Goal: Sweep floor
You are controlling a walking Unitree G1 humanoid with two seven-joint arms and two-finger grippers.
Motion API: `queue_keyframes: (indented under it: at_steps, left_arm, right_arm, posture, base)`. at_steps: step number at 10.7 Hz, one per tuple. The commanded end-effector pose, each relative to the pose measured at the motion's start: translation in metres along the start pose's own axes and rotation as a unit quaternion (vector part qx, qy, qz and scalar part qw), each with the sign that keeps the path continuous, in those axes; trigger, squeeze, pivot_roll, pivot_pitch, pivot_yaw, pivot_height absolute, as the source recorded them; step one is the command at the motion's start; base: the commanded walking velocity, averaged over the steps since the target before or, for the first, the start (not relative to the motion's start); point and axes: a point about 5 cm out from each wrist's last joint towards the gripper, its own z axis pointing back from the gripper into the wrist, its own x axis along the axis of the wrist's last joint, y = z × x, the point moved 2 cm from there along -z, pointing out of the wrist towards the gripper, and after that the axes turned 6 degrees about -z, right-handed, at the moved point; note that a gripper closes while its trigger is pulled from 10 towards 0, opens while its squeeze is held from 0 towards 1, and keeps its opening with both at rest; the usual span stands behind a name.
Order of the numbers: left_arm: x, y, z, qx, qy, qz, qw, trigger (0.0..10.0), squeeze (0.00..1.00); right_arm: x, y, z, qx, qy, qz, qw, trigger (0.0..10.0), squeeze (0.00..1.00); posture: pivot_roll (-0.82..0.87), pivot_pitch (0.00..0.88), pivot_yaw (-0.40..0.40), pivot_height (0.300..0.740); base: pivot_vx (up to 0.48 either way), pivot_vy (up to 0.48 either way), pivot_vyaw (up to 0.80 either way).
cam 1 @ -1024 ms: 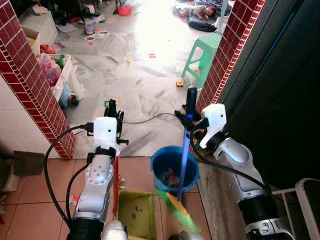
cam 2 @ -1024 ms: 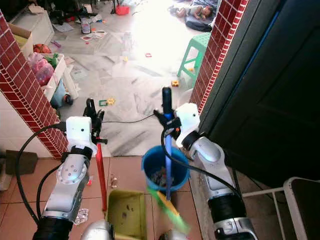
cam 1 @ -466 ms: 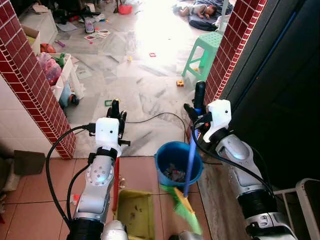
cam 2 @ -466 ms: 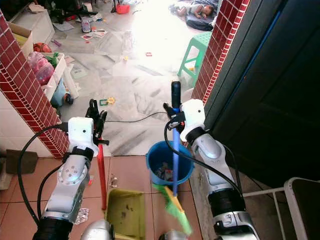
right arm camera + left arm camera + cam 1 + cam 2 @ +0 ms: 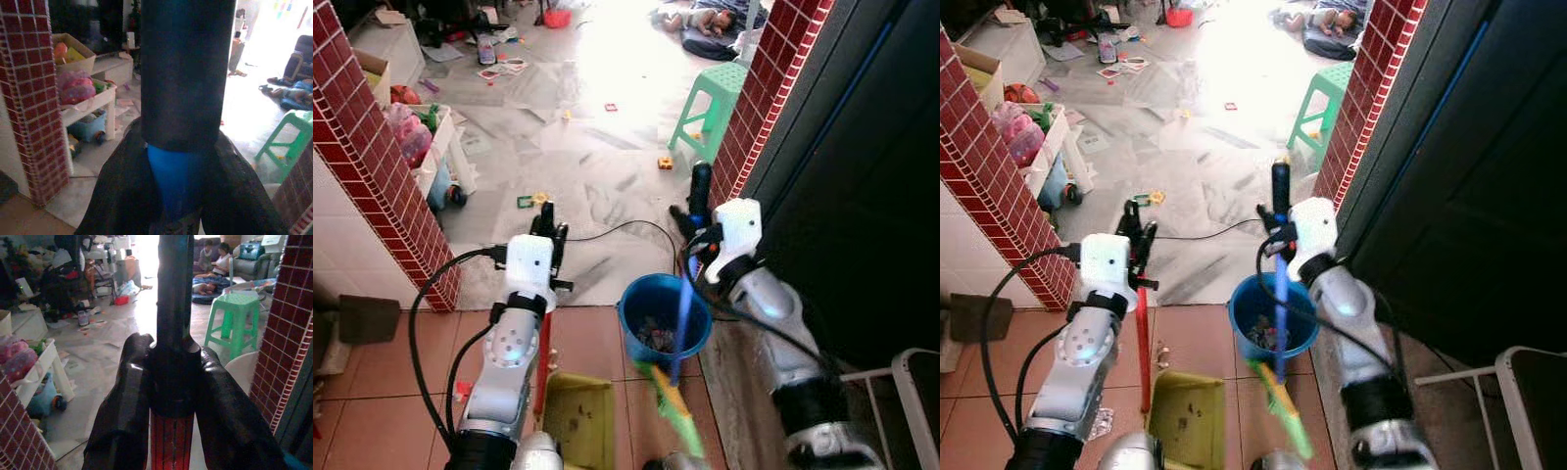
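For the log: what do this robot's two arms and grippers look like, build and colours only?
Both arms are silver metal with rounded joint housings and a dark band low on the forearm. Each wrist carries a white boxy housing. Black cables loop loosely from the wrists down the forearms. The left gripper and right gripper each have two long black fingers that look matte and slightly creased in the wrist views.

A green plastic stool [image 5: 717, 101] stands on the pale marble floor [image 5: 597, 176] just beside a red brick pillar [image 5: 773, 83], and a second brick pillar [image 5: 382, 166] rises on the opposite side beside a white shelf [image 5: 445, 157] stuffed with bags and toys. Small toys and papers [image 5: 504, 69] lie scattered over the bright far floor, where what seems to be a person [image 5: 700, 20] lies on a dark mat. A dark door [image 5: 862, 176] fills the side next to the stool's pillar, and a black cable [image 5: 607, 233] trails across the marble.
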Motion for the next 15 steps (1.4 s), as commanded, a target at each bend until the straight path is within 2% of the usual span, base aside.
queue_keyframes:
  at_steps: [1, 2, 3, 8, 15]
  left_arm:
    - [0.010, 0.002, -0.003, 0.003, -0.016, -0.001, 1.000, 10.0, 0.00]
    - [0.013, 0.005, -0.005, 0.003, -0.016, 0.005, 1.000, 10.0, 0.00]
    - [0.016, 0.003, -0.005, -0.001, -0.020, 0.006, 1.000, 10.0, 0.00]
    - [0.028, -0.002, -0.006, -0.014, -0.036, 0.005, 0.999, 10.0, 0.00]
    - [0.029, -0.002, -0.007, -0.019, -0.031, 0.013, 0.999, 10.0, 0.00]
  right_arm:
    - [0.008, 0.006, -0.002, 0.008, -0.016, -0.024, 1.000, 10.0, 0.00]
    - [0.011, 0.002, -0.004, -0.020, -0.021, 0.002, 1.000, 10.0, 0.00]
    - [0.011, -0.004, -0.004, -0.041, -0.021, -0.004, 0.999, 10.0, 0.00]
    - [0.012, -0.007, -0.003, -0.058, -0.019, 0.003, 0.998, 10.0, 0.00]
    - [0.010, -0.009, -0.002, -0.065, -0.014, 0.004, 0.998, 10.0, 0.00]
  posture:
    - [0.01, 0.000, -0.056, 0.740]
    - [0.01, 0.000, -0.055, 0.740]
    - [0.01, 0.000, -0.054, 0.740]
    - [0.01, 0.000, -0.058, 0.740]
    - [0.01, 0.000, -0.054, 0.740]
  base:
    - [0.000, 0.000, 0.00]
    - [0.000, 0.000, 0.00]
    - [0.000, 0.000, 0.00]
    - [0.000, 0.000, 0.00]
    - [-0.295, 0.000, 0.00]
